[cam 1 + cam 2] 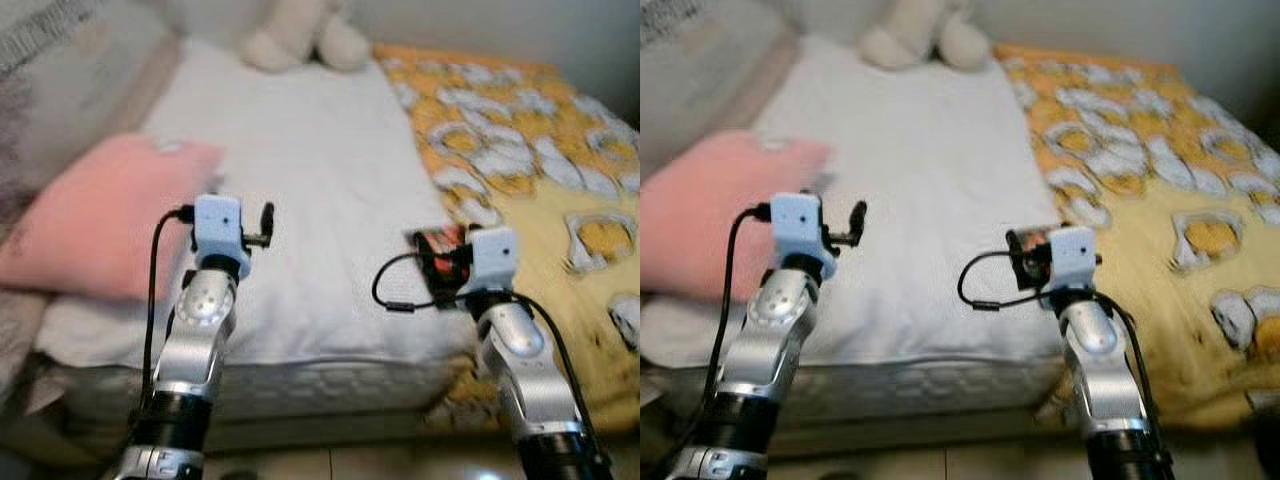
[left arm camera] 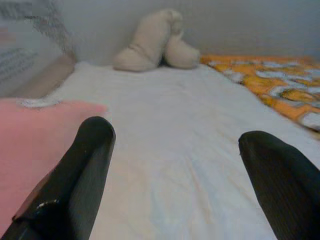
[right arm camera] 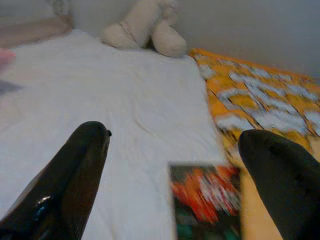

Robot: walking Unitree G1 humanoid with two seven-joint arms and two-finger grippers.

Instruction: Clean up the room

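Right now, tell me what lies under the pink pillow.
The pink pillow rests on the white sheet, at the bed's left edge. Anything beneath it is hidden by the pillow itself.

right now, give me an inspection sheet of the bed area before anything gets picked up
surface: bed with white sheet, rumpled, mostly bare.
job's things: small red and black packet lying at the sheet's edge beside the orange blanket, just ahead of the right gripper.
clutter: pink pillow on the robot's left; cream plush toy at the far end.
grippers: left gripper open above the sheet; right gripper open, hovering by the packet.
cables: black cable looped at the right wrist.
surroundings: orange and white patterned blanket; plain wall behind.
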